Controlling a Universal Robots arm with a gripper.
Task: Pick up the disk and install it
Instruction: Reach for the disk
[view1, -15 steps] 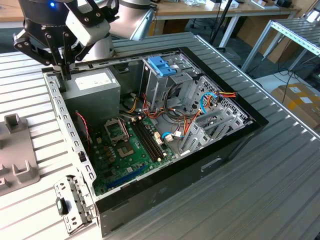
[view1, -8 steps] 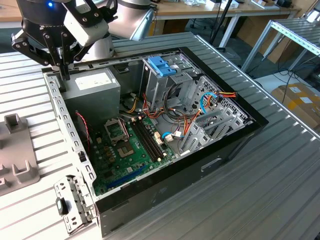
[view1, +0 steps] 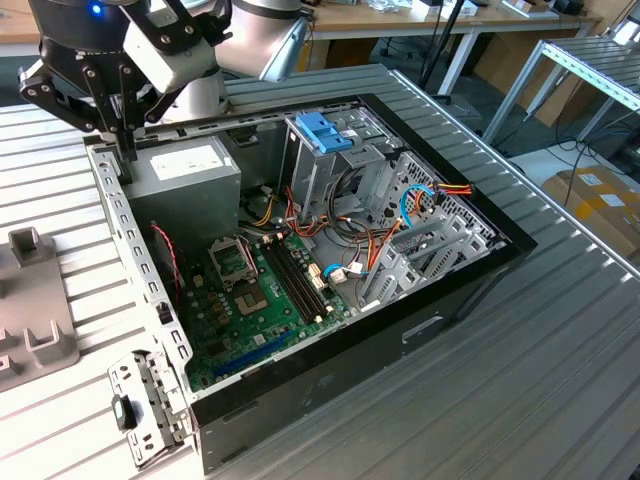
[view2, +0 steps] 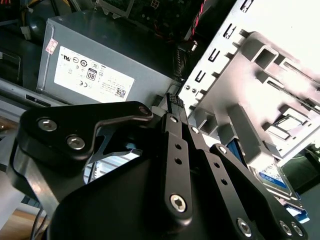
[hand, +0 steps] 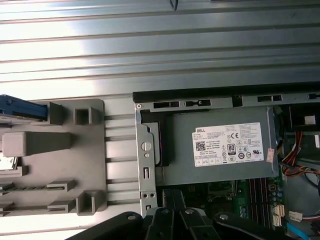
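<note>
Item one, the gripper (view1: 127, 165): I read it as closed on nothing, its dark fingers (view2: 172, 130) pressed together at the tips in the second wrist view, hanging over the corner of the open computer case (view1: 480, 270) just beside the grey power supply (view1: 185, 170). Item two, the disk (view2: 274, 176): seated in the grey plastic fixture (hand: 75, 165) that stands on the ribbed metal table (view1: 560, 380) beside the case, its light blue carrier edge (hand: 20, 109) showing in the first wrist view; it is apart from the gripper and untouched. Item three, the drive cage (view1: 320, 175) inside the case, topped by a blue latch piece (view1: 325, 132), with the motherboard (view1: 260, 290) below. Status, as I judge it: pick-up not begun, installation not begun; the whole task is left to do.
</note>
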